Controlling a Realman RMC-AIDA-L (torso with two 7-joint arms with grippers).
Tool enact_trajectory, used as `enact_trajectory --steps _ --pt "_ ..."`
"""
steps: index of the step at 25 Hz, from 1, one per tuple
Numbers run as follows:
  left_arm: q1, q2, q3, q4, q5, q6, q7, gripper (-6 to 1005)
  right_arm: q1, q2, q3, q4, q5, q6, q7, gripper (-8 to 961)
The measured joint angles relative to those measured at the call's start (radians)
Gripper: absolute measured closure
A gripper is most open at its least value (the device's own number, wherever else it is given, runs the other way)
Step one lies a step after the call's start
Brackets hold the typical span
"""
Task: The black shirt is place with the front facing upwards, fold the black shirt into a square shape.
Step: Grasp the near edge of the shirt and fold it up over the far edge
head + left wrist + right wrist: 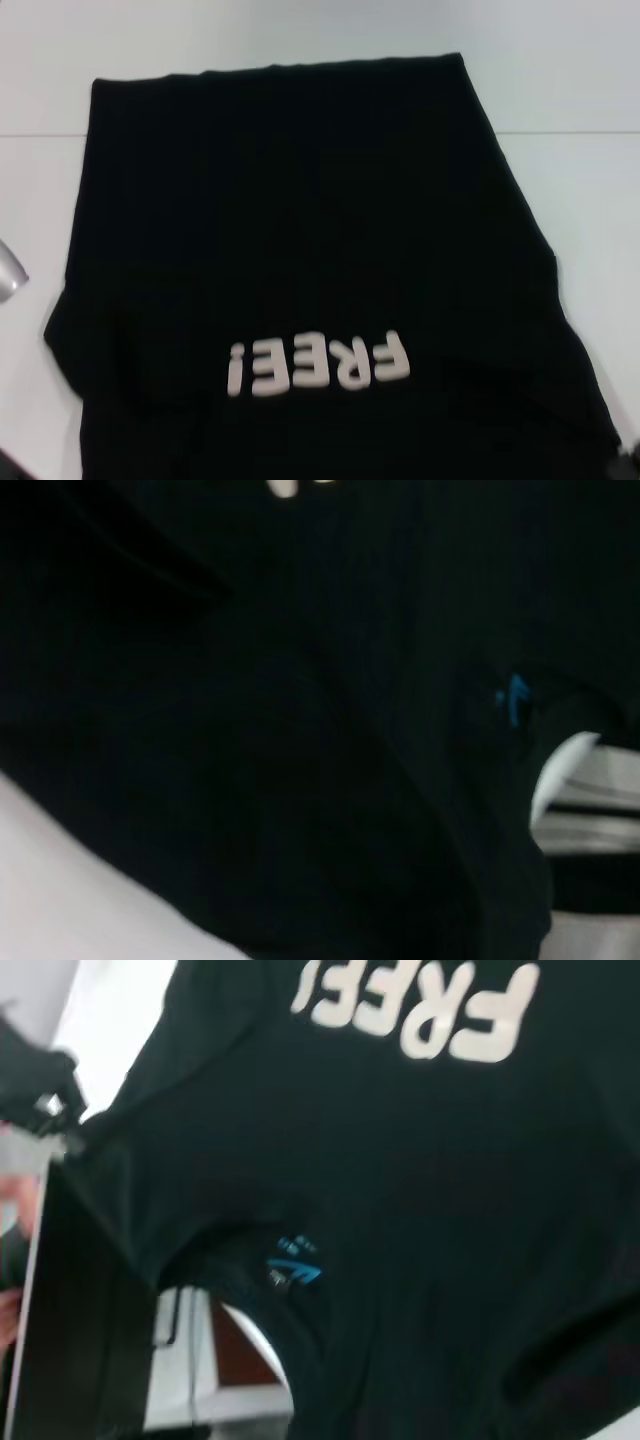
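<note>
Black shirt [300, 230] fills the head view, lower edge cut off, "FREE!" lettering [320, 365] upside down at lower centre. Only the right gripper's fingers visible, at the lower right corner; left jaws nearly closed on the shirt, right jaw state cannot be told

Bench [560, 190]: plain white top, matte, fills the head view to all edges. A thin seam line [570, 132] crosses it level in the upper third of the frame, visible at both the left and right sides. Light is even and diffuse, no hard shadows. In the right wrist view, white framing [185, 1360] and a reddish-brown surface [245, 1355] show lower left.
</note>
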Motion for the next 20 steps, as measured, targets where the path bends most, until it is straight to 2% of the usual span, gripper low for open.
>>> enact_trajectory --steps 3,6,10,13,15,16,17,20 --pt "0.002 0.006 0.038 -0.023 0.001 0.017 0.014 965 -0.013 0.008 -0.011 0.002 -0.003 -0.02 -0.024 872" --pt "-0.007 0.01 0.01 -0.025 -0.012 0.008 0.031 965 -0.016 0.013 0.022 0.008 0.0 0.011 -0.021 866" --pt "-0.051 0.026 -0.154 -0.025 -0.022 -0.037 0.037 964 -0.013 0.014 0.188 0.032 0.031 0.086 0.019 859" --pt "-0.083 0.052 -0.327 -0.033 -0.025 -0.104 0.013 963 -0.021 0.009 0.331 0.046 0.109 0.117 0.037 854" --pt "-0.094 0.065 -0.419 -0.035 -0.043 -0.173 -0.003 963 -0.03 0.01 0.383 0.048 0.17 0.161 0.038 850" --pt "-0.097 0.072 -0.498 -0.035 -0.084 -0.248 -0.014 963 -0.034 0.013 0.4 0.051 0.205 0.198 0.039 848" --pt "-0.097 0.072 -0.498 -0.035 -0.084 -0.248 -0.014 963 -0.037 0.016 0.414 0.057 0.24 0.236 0.038 847" --pt "-0.09 0.067 -0.567 -0.05 -0.186 -0.39 -0.017 962 -0.042 0.031 0.426 0.087 0.353 0.369 0.023 841"
